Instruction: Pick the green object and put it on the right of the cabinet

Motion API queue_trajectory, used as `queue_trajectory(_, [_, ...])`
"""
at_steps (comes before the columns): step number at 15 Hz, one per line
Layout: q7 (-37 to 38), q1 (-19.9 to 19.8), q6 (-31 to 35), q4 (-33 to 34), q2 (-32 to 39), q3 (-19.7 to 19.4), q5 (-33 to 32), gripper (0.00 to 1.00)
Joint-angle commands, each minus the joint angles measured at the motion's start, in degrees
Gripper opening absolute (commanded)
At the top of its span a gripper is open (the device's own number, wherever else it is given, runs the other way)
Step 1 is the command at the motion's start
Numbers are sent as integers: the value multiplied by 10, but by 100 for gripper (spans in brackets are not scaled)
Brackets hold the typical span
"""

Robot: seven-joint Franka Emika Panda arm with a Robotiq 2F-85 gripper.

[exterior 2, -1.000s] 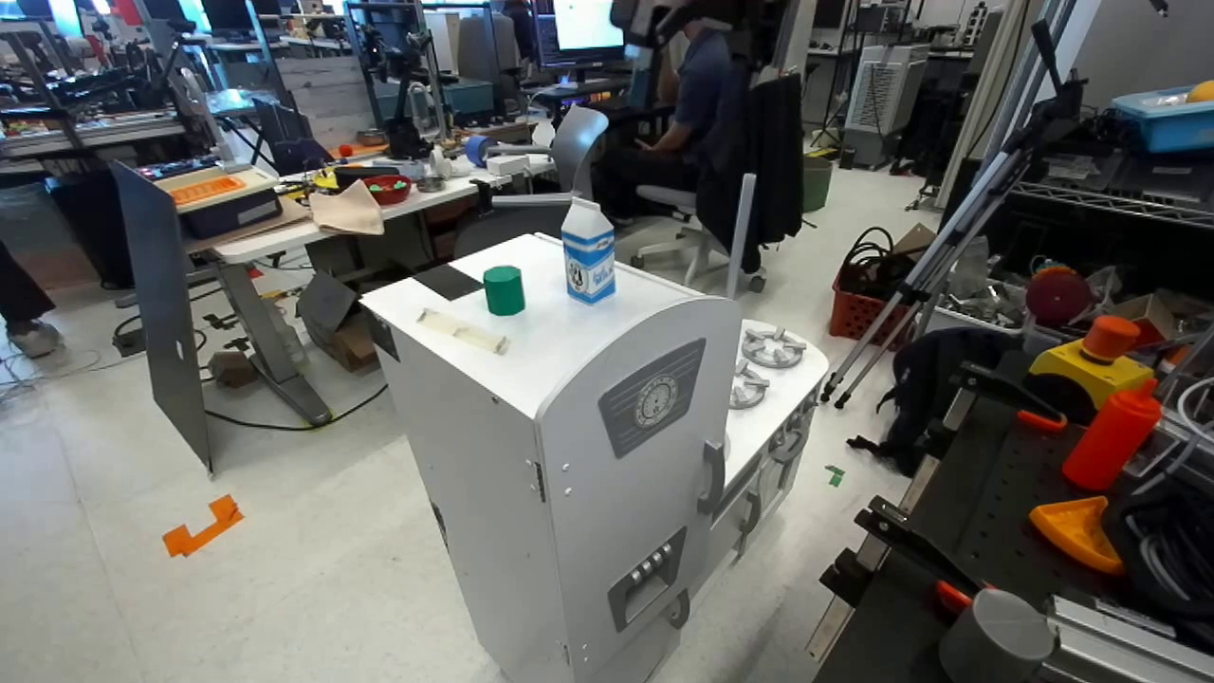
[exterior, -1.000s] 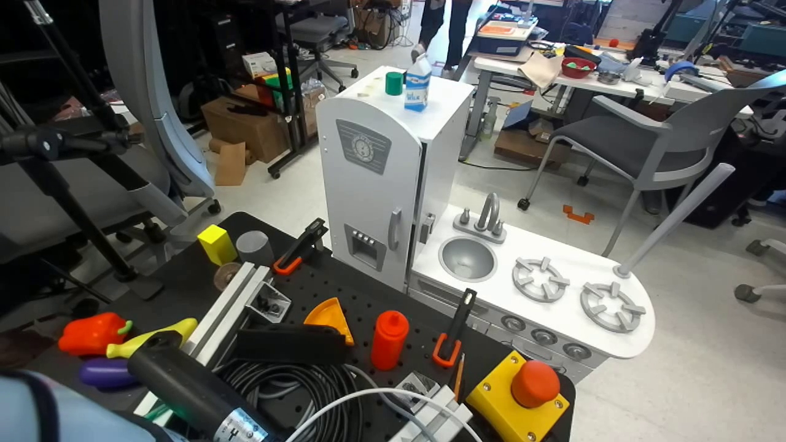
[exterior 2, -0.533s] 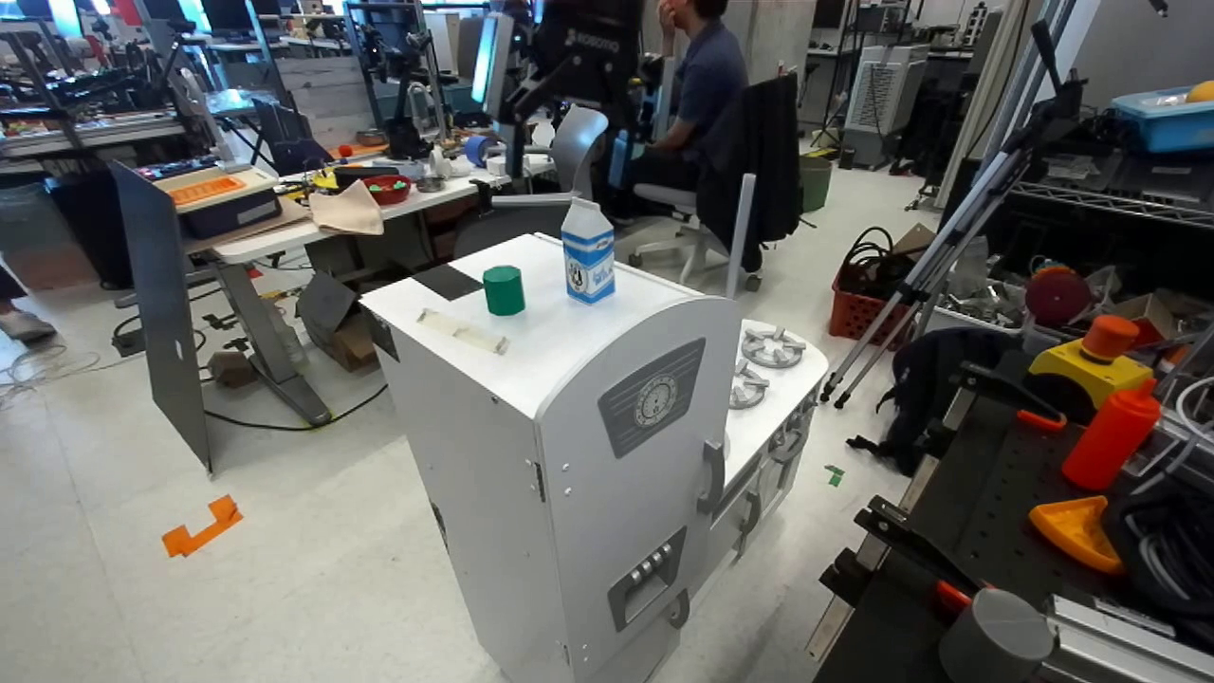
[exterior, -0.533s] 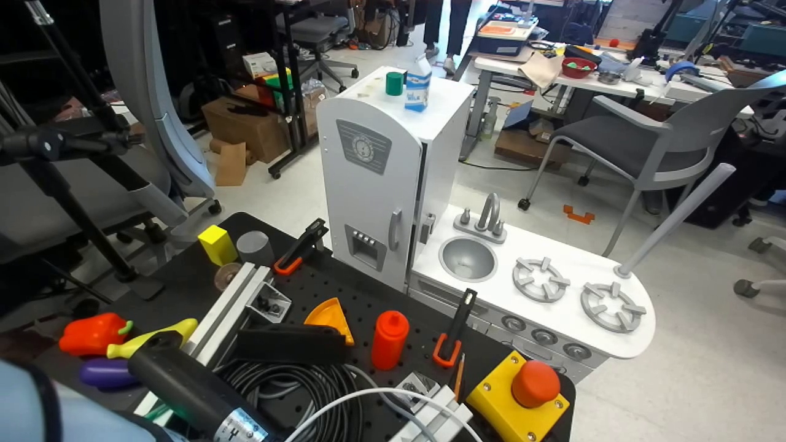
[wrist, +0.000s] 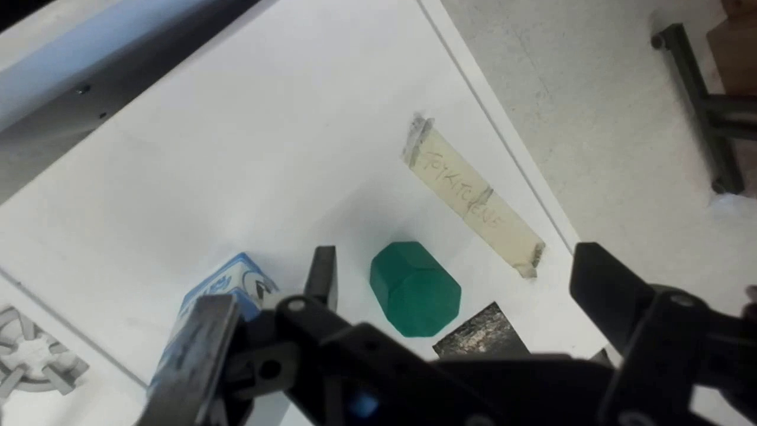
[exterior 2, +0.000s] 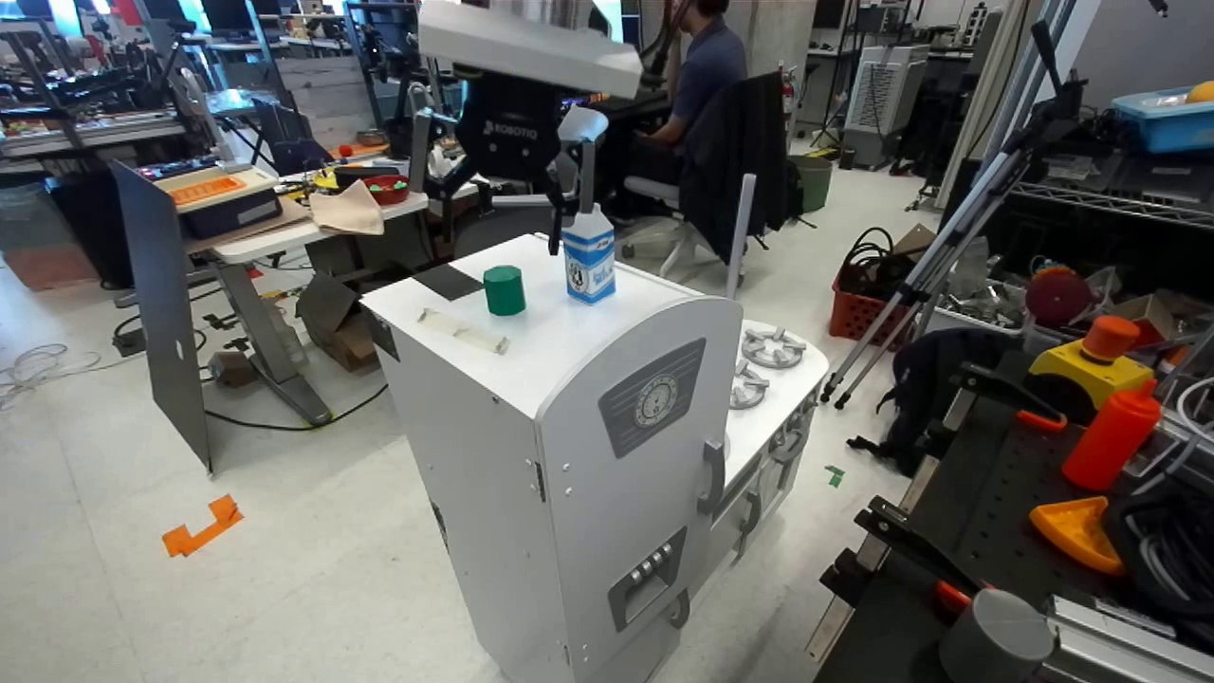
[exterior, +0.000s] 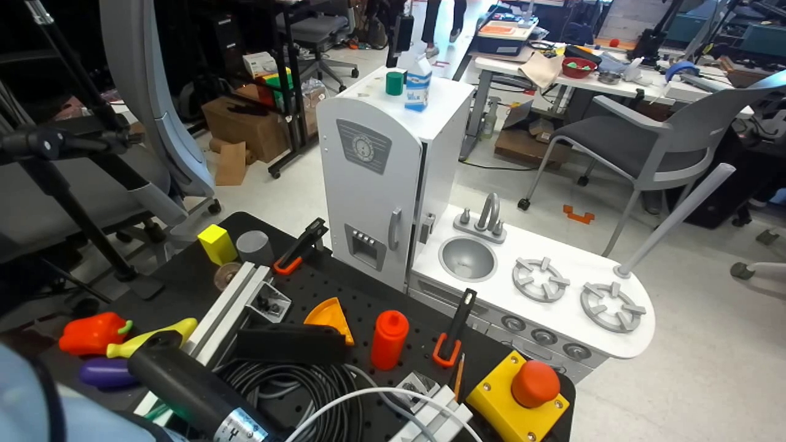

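Newly lowered pincer (exterior 2: 501,242): hanging closer over the cabinet (exterior 2: 588,503) than half a second ago in an exterior view; jaws spread wide, nothing held.
Green block (wrist: 416,290): unmoved, standing on the cabinet top, between the jaws in the wrist view, touching neither.
Carton (exterior 2: 589,261): near the green block; one jaw could knock it.
Cabinet's right: placing waits; further lowering and gripping seem next.

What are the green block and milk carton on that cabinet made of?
The green block could be painted wood or plastic, fairly matte: even colour, no bright glints. The milk carton seems smooth printed card or plastic: flat sides, peaked top.
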Motion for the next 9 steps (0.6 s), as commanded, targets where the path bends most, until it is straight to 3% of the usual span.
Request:
queue_trajectory(1, [68, 14, 10, 69, 65, -15, 8, 100])
queue_trajectory(9, [207, 43, 104, 110, 119, -46, -14, 100])
